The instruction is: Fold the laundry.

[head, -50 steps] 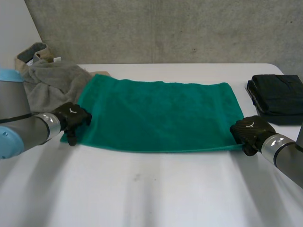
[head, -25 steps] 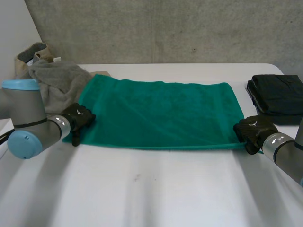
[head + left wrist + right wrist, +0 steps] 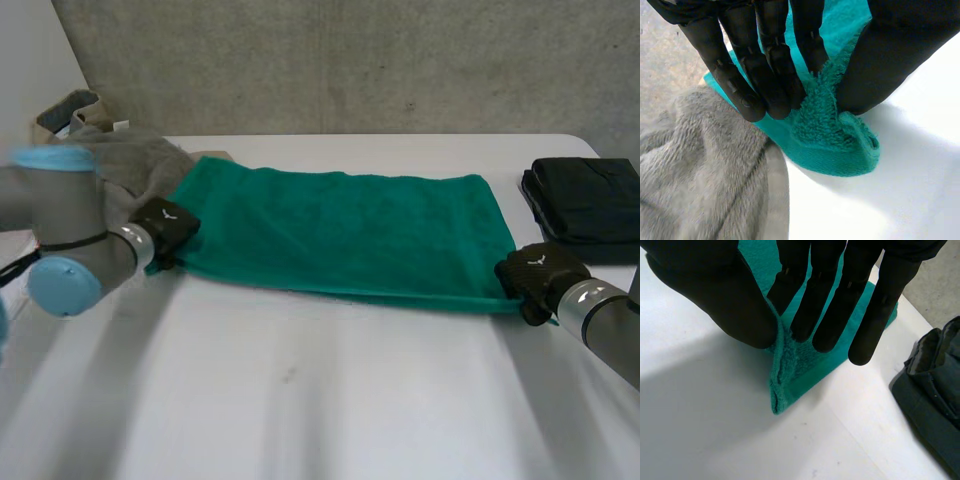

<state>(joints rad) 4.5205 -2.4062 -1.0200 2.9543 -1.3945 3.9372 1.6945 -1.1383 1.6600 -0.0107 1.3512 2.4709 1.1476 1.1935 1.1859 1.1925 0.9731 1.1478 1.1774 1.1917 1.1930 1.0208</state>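
Rough concrete wall (image 3: 350, 60) backs a smooth white table (image 3: 320, 400). On it a fluffy green towel (image 3: 340, 235) lies spread in a wide rectangle, between a crumpled grey cloth (image 3: 120, 165) and a folded black garment (image 3: 585, 205).

Left wrist view: the left hand (image 3: 755, 60) pinches the towel's looped near corner between thumb and fingers.

Right wrist view: the right hand (image 3: 705, 285) pinches the other near corner into a ridge.

Right hand (image 3: 850, 285) pinches towel (image 3: 795, 372) corner between thumb and straight fingers. Corner lifts in a ridge, tip touching table (image 3: 715, 435). Black garment (image 3: 935, 390) lies near towel, apart from it, fingers' side.
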